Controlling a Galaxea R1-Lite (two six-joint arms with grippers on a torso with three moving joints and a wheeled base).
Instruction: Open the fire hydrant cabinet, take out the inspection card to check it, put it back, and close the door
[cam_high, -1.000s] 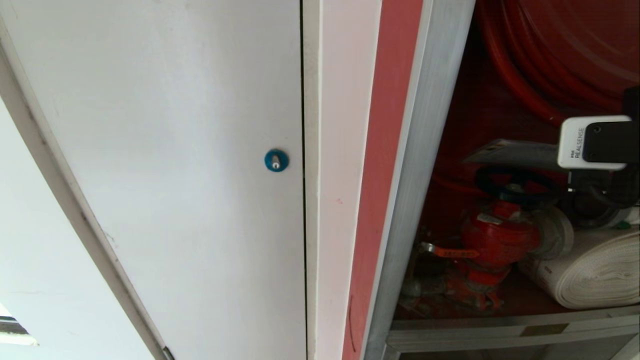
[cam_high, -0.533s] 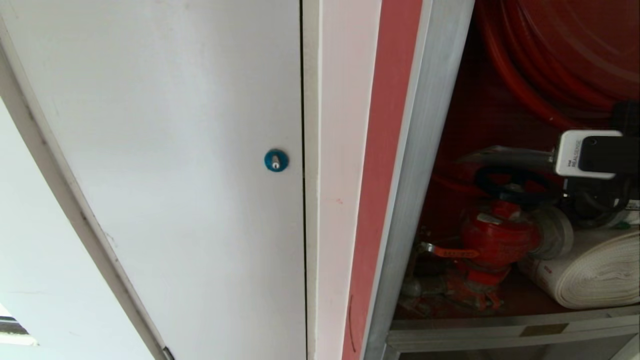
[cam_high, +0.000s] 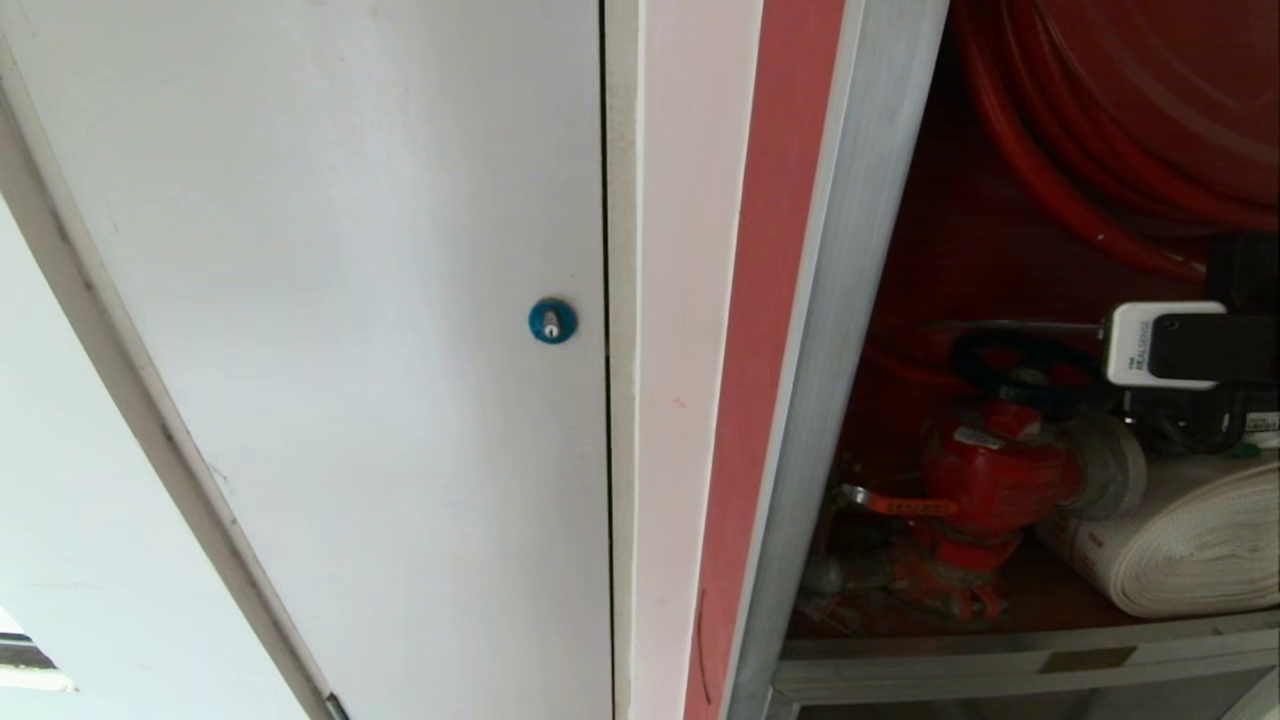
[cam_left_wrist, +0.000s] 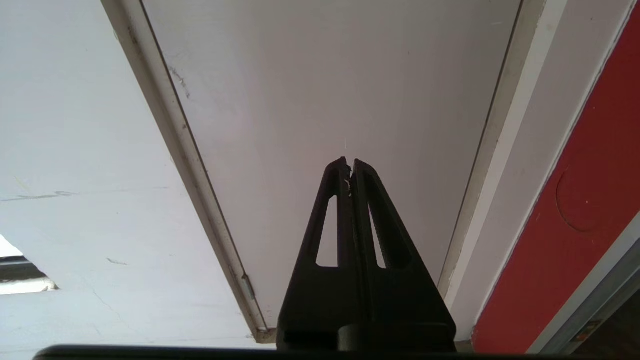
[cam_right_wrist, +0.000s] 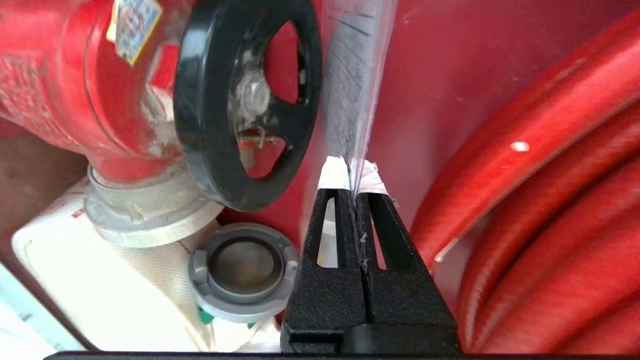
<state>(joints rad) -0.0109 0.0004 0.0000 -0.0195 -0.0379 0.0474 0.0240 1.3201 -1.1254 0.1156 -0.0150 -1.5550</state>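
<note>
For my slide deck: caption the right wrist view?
Right gripper pinches the inspection card edge-on beside the black valve handwheel.

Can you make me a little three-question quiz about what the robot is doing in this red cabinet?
1. True or false: the right claw is shut on the inspection card.
2. What black round part sits beside the card? A) handwheel B) bucket C) clock
3. Fill in: the left claw points at a plain white ____.

Key: 1 true; 2 A; 3 door.
</note>
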